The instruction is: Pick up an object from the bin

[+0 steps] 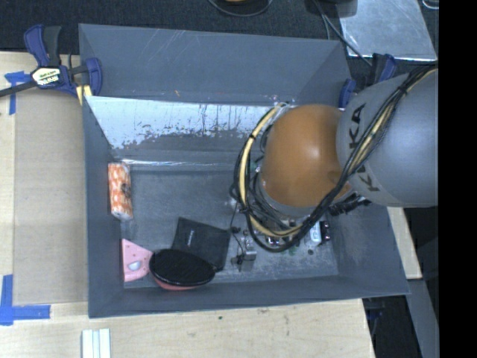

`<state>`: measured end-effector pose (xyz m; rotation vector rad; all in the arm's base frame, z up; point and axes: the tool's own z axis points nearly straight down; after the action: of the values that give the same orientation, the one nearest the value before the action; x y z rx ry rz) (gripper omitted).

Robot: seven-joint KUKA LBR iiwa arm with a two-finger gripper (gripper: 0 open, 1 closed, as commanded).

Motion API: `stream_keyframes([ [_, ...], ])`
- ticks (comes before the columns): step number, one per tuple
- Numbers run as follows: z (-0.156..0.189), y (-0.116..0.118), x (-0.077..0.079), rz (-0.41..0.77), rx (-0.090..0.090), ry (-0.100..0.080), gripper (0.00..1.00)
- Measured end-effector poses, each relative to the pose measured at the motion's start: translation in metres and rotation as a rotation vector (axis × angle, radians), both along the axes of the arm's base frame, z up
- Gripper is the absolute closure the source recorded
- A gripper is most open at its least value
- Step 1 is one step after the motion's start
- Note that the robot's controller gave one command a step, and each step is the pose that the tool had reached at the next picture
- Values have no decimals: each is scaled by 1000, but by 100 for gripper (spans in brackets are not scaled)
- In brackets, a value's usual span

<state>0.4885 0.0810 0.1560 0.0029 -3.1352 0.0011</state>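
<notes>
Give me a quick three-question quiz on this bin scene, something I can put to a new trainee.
1. True or false: the orange-speckled packet lies along the bin's left wall.
2. Fill in: the pink wedge sits in the bin's lower-left ____, next to a black oval disc.
3. Which thing lies nearest the gripper? A the orange-speckled packet; B the black flat pouch; C the pink wedge.
Key: 1 true; 2 corner; 3 B.
</notes>
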Motion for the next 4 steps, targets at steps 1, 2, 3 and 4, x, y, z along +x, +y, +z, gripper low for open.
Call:
stream_keyframes([
  [1,4,0,2,-2,1,-9,0],
  [2,-62,41,29,90,1,-3,0],
  [3,-76,27,73,-6,1,-13,0],
  [4,-85,41,91,46,1,-8,0],
])
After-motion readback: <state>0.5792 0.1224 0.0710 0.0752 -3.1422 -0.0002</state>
